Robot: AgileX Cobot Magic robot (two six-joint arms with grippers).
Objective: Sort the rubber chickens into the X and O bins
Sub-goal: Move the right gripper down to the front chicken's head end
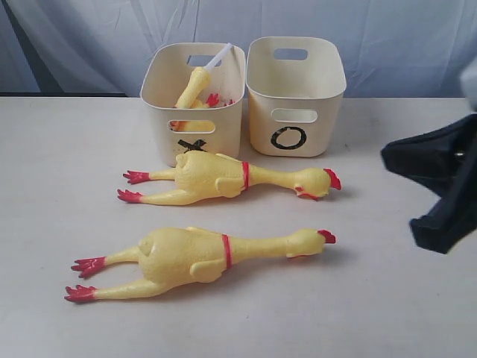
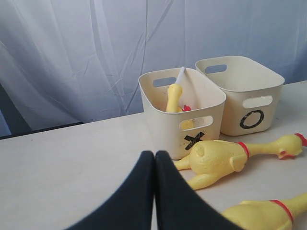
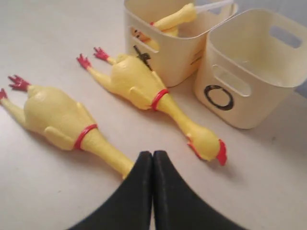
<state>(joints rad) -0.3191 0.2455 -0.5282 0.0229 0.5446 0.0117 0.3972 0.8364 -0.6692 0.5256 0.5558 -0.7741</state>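
Two long yellow rubber chickens with red neck bands lie on the table, heads to the right: one just in front of the X bin, the other nearer the front. A smaller chicken stands in the X bin. The O bin beside it shows nothing inside. My right gripper is shut and empty, hovering to the right of the near chicken's head. My left gripper is shut and empty, left of the chickens and facing the X bin.
A white stick leans out of the X bin. A pale blue-grey curtain hangs behind the bins at the table's back edge. Bare tabletop lies in front of and to both sides of the chickens.
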